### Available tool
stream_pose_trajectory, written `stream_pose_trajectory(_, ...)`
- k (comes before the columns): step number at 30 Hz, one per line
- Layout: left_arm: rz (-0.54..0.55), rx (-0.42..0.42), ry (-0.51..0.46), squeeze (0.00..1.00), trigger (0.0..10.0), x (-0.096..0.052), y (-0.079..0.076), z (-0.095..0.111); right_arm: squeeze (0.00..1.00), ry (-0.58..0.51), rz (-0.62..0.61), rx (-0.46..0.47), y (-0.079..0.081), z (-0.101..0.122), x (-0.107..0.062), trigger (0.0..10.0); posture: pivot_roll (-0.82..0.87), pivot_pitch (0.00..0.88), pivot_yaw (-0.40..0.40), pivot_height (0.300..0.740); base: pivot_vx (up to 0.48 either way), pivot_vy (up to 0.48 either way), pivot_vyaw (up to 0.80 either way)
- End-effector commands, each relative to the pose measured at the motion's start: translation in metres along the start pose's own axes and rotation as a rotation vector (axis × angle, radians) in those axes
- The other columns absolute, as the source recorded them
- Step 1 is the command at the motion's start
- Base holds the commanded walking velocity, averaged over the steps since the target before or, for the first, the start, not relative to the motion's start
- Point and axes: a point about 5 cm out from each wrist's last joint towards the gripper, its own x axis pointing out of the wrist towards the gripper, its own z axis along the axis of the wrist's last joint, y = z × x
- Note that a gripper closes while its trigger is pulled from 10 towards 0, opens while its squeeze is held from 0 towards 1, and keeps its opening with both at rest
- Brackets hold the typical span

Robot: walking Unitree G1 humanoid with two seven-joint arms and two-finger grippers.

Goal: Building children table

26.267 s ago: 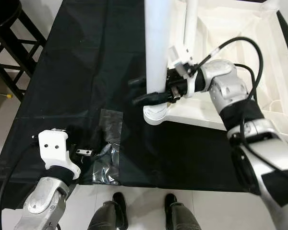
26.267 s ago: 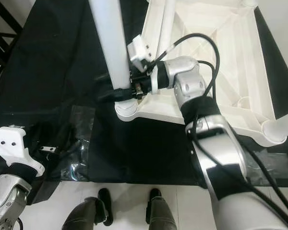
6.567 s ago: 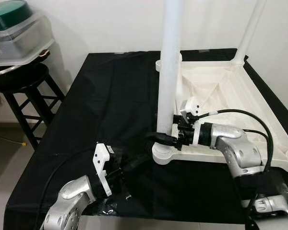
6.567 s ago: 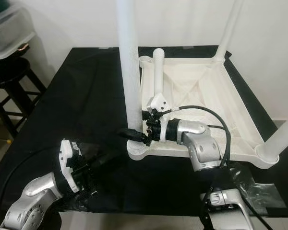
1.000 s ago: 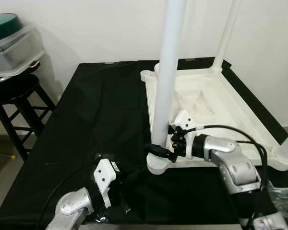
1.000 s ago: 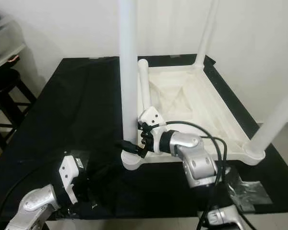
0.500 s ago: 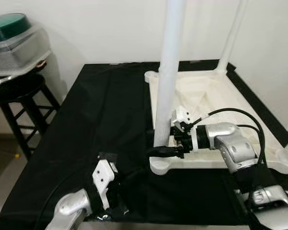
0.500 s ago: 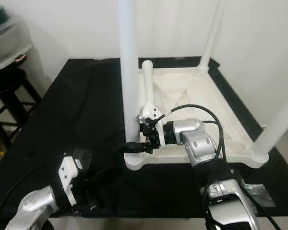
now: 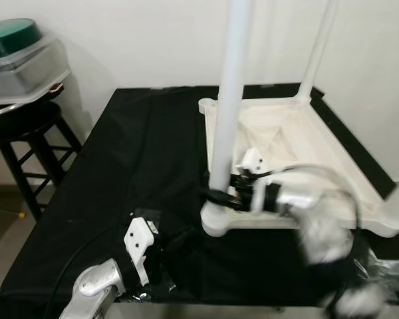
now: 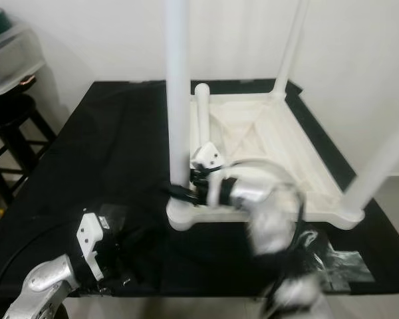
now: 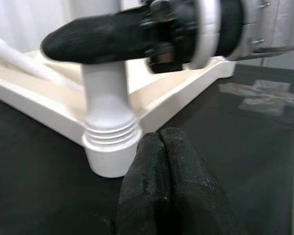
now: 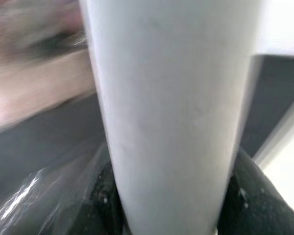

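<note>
A white children's table [image 9: 299, 136] lies upside down on the black cloth, with its legs pointing up. My right gripper [image 9: 216, 197] is shut on the near-left leg [image 9: 229, 100], just above the threaded socket [image 11: 110, 132] at the table's corner. In the right wrist view the leg [image 12: 171, 112] stands between the two black fingers [image 12: 105, 196]. The right arm behind it is blurred. My left gripper [image 11: 161, 142] is shut on nothing, low over the cloth, a little in front of that socket.
A black stool [image 9: 26, 126] carrying a clear box with a green lid [image 9: 16, 40] stands at the left. Crumpled clear plastic [image 10: 339, 262] lies at the front right of the cloth. Two other legs [image 9: 317, 46] rise at the back and right. A wall stands close behind.
My right arm's elbow has swung and is now blurred, while its gripper stays on the leg. The view has shifted slightly. The left gripper has moved and turned.
</note>
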Motion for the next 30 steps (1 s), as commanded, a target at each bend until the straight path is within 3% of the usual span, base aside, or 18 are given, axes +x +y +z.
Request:
stream_pose_trajectory(1,0.013,-0.018,0.003,0.00,10.0,-0.007,0.002,-0.001,0.00,0.217,-0.205,0.023,-0.001,-0.046,-0.028,0.0,-0.03,0.112,0.054,0.740,0.000,0.000,0.00)
stream_pose_trajectory(3,0.010,-0.025,0.002,0.00,10.0,-0.006,0.003,-0.001,0.00,0.206,-0.152,0.024,0.001,-0.043,-0.027,0.0,-0.04,0.108,0.056,0.740,0.000,0.000,0.00)
stream_pose_trajectory(8,-0.012,-0.043,0.001,0.00,10.0,-0.003,0.002,-0.001,0.00,0.212,-0.161,-0.031,-0.015,-0.040,-0.023,0.0,-0.02,0.111,0.043,0.740,0.000,0.000,0.00)
stream_pose_trajectory(9,-0.016,-0.045,0.002,0.00,10.0,-0.002,0.001,-0.001,0.00,0.210,-0.149,-0.039,-0.018,-0.036,-0.020,10.0,-0.03,0.112,0.038,0.740,0.000,0.000,0.00)
stream_pose_trajectory(12,-0.018,-0.046,0.002,0.00,10.0,-0.002,0.001,0.000,0.00,0.207,-0.139,-0.039,-0.019,-0.034,-0.017,10.0,-0.03,0.112,0.038,0.740,0.000,0.000,0.00)
stream_pose_trajectory(13,-0.014,-0.055,0.000,0.00,10.0,-0.002,0.000,0.000,1.00,0.172,-0.052,-0.027,-0.018,-0.020,-0.011,10.0,-0.03,0.112,0.036,0.740,0.000,0.000,0.00)
stream_pose_trajectory(14,-0.014,-0.055,0.000,0.00,10.0,-0.002,0.000,0.000,1.00,0.172,-0.052,-0.027,-0.018,-0.020,-0.011,10.0,-0.03,0.112,0.036,0.740,0.000,0.000,0.00)
stream_pose_trajectory(15,-0.017,-0.062,0.002,0.00,10.0,-0.001,0.000,-0.001,1.00,0.145,0.068,-0.036,-0.014,-0.010,-0.007,10.0,-0.02,0.111,0.036,0.740,0.000,0.000,0.00)
stream_pose_trajectory(16,-0.017,-0.062,0.002,0.00,10.0,-0.001,0.000,-0.001,1.00,0.145,0.068,-0.036,-0.014,-0.010,-0.007,10.0,-0.02,0.111,0.036,0.740,0.000,0.000,0.00)
stream_pose_trajectory(17,-0.021,-0.067,0.004,0.00,10.0,-0.001,-0.001,-0.001,1.00,0.108,0.171,-0.079,-0.011,0.002,-0.004,10.0,-0.02,0.110,0.036,0.740,0.000,0.000,0.00)
stream_pose_trajectory(18,-0.021,-0.067,0.004,0.00,10.0,-0.001,-0.001,-0.001,1.00,0.108,0.171,-0.079,-0.011,0.002,-0.004,10.0,-0.02,0.110,0.036,0.740,0.000,0.000,0.00)
stream_pose_trajectory(19,-0.026,-0.069,0.007,0.00,10.0,-0.001,-0.001,-0.001,1.00,0.080,0.252,-0.114,-0.009,0.011,-0.003,10.0,-0.02,0.107,0.037,0.740,0.000,0.000,0.00)
stream_pose_trajectory(20,-0.029,-0.070,0.009,0.00,10.0,-0.001,-0.001,-0.002,0.80,0.053,0.337,-0.153,-0.008,0.018,-0.002,10.0,-0.02,0.103,0.038,0.740,0.000,0.000,0.00)
stream_pose_trajectory(21,-0.029,-0.070,0.009,0.00,10.0,-0.001,-0.001,-0.002,0.80,0.053,0.337,-0.153,-0.008,0.018,-0.002,10.0,-0.02,0.103,0.038,0.740,0.000,0.000,0.00)
stream_pose_trajectory(22,-0.031,-0.072,0.011,0.00,10.0,0.000,-0.001,-0.002,0.00,0.043,0.423,-0.185,-0.008,0.024,-0.003,10.0,-0.02,0.102,0.038,0.740,0.000,0.000,0.00)
stream_pose_trajectory(23,-0.032,-0.072,0.013,0.00,10.0,0.000,-0.001,-0.002,0.00,0.045,0.511,-0.206,-0.009,0.027,-0.004,10.0,-0.01,0.097,0.041,0.740,0.000,0.000,0.00)
stream_pose_trajectory(26,-0.032,-0.072,0.013,0.00,10.0,0.000,-0.001,-0.002,0.00,0.045,0.511,-0.206,-0.009,0.027,-0.004,10.0,-0.01,0.097,0.041,0.740,0.000,0.000,0.00)
stream_pose_trajectory(30,-0.032,-0.073,0.015,0.00,10.0,0.000,-0.002,-0.003,0.00,0.065,0.647,-0.200,-0.014,0.031,-0.003,10.0,0.01,0.094,0.036,0.740,0.000,0.000,0.00)
